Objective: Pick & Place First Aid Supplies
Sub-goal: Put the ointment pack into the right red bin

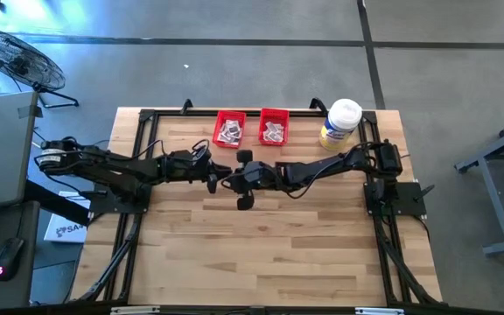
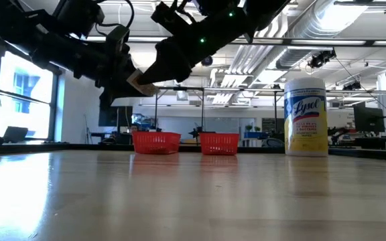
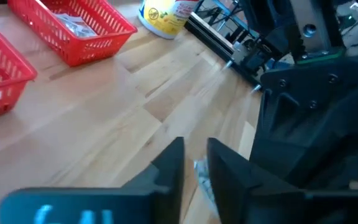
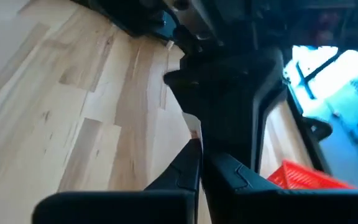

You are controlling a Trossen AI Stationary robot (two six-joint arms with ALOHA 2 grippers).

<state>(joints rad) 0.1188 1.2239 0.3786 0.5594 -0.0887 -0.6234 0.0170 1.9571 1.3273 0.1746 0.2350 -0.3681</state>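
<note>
Both arms are meeting above the middle of the table, in the centre of the high view, and a handover of one packet point(image 2: 141, 86) seems to be taking place in the air. In the low view, the small pale packet is showing in the upper left part of the frame, between the two dark grippers and well above the wood.

The right gripper point(image 4: 199, 163) is closing its fingers almost fully, and in its wrist view a thin pale edge is showing just between the tips, so I judge it is pinching the packet. The left gripper point(image 3: 194, 163) is holding its fingers with a narrow gap, and a pale strip is visible in that gap; whether it is gripping or letting go, I cannot tell.

The rest of the first aid supplies point(image 1: 229, 130) are lying in the two red bins point(image 1: 274, 115) in the upper centre of the high view, near the large jar point(image 1: 340, 123).

To do this step well, the right fingers should be holding the packet firmly on its flat faces before the left fingers are opening wider. Then the arms should be separating slowly and straight, so the thin packet is not twisting or slipping down to the table point(image 1: 269, 254).
</note>
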